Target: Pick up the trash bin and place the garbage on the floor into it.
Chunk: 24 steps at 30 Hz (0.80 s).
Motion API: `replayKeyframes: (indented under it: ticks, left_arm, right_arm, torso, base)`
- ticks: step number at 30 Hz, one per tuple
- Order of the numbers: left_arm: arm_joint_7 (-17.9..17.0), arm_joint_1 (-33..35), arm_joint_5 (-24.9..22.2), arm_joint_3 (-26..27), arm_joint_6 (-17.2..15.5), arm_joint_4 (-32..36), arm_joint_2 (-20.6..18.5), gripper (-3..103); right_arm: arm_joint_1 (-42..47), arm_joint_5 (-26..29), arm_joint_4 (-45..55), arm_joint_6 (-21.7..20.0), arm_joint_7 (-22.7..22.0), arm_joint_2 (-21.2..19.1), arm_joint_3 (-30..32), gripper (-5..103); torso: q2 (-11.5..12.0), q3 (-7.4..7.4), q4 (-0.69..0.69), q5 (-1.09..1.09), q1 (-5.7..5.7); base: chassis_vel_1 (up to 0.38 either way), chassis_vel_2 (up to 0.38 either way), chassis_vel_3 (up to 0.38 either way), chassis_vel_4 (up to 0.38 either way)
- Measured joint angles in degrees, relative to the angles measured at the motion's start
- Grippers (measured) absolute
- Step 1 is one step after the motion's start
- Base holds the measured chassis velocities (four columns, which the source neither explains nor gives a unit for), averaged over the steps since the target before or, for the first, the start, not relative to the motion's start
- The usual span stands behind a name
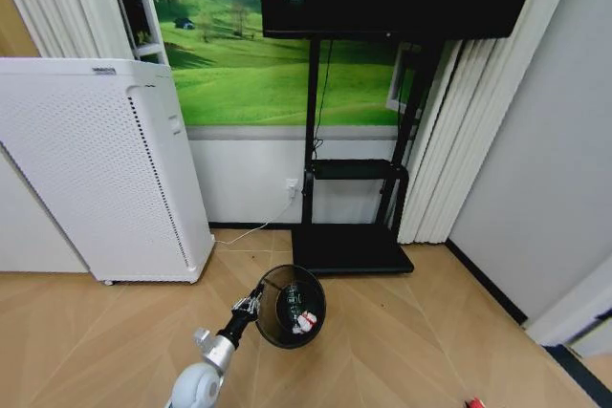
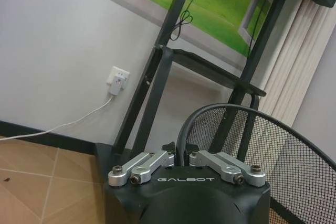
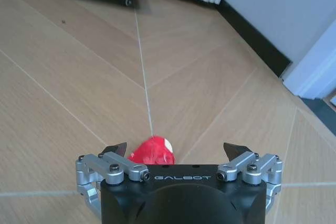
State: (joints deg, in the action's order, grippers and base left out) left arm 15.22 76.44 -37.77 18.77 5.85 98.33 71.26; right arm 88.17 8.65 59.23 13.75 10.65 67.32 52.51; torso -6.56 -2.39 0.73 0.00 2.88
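Note:
The black wire-mesh trash bin [image 1: 290, 306] hangs just above the floor [image 1: 411, 332], and my left gripper [image 1: 253, 305] is shut on its near rim. In the left wrist view the fingers [image 2: 169, 157] pinch the rim wire of the trash bin [image 2: 262, 145]. Inside the bin lie a red-and-white wrapper [image 1: 306, 322] and a green-labelled bottle [image 1: 290, 299]. A small red piece of garbage [image 3: 152, 151] lies on the floor [image 3: 105, 77] between the spread fingers of my right gripper [image 3: 176, 149], which is open just over it. That red piece [image 1: 473, 403] sits at the head view's bottom right edge.
A tall white perforated appliance [image 1: 96, 169] stands at the left against the wall. A black TV stand [image 1: 349, 246] with a flat base is right behind the bin. A wall socket with a white cable [image 2: 118, 80] is low on the wall. White curtains [image 1: 449, 140] hang at the right.

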Motion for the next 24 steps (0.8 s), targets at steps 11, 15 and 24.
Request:
replayKeyframes:
  ticks: [11, 15, 24]
  left_arm:
    - [0.0, 0.0, 0.0, 0.1, 0.0, 0.2, -0.4, 7]
    - [0.0, 0.0, -0.1, 0.1, 0.0, 0.4, -0.5, 7]
    - [0.2, -0.1, -0.1, -0.1, 0.0, 0.2, -0.7, 7]
  right_arm:
    - [-1.5, -0.6, -1.7, -2.3, 0.6, -0.1, -0.6, 100]
    - [-2.5, -0.6, -2.7, -2.9, 1.0, -0.8, -0.9, 100]
    - [-3.9, -1.5, -4.7, -5.4, 2.0, -1.0, -1.2, 89]
  torso:
    - [0.0, 0.0, -0.05, -0.01, 0.0]
    - [0.0, 0.0, -0.03, -0.01, 0.0]
    - [0.0, 0.0, -0.03, 0.0, 0.0]
  base:
    - [0.024, 0.007, -0.02, -0.015]
    - [0.0, 0.0, 0.0, 0.0]
    - [0.0, 0.0, 0.0, 0.0]
